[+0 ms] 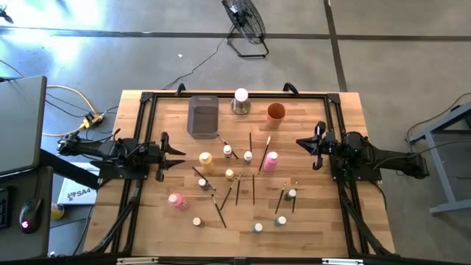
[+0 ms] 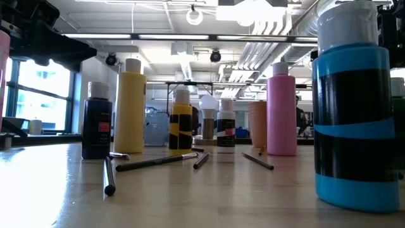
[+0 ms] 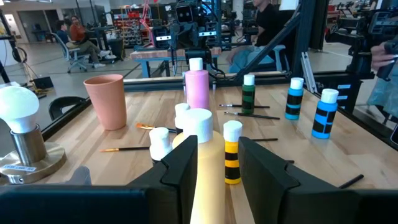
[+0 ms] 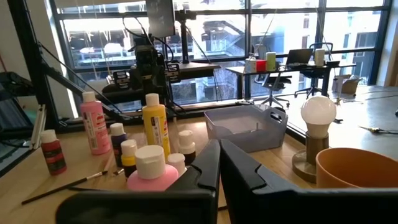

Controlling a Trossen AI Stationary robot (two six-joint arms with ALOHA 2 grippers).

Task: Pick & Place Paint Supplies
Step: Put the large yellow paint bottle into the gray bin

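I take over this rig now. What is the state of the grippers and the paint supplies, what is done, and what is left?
Left gripper: open, well above the table, with the yellow bottle straight ahead of its fingers, not gripped.
Right gripper: shut, holds nothing, facing the upright pink bottle.
Supplies: both these bottles, a second pink bottle, the small bottles and the brushes are all spread over the table's middle and front.
Done: nothing visible; no supply shows in the grey tray.
Left: every bottle and brush; the yellow bottle looks like the likely first pick.
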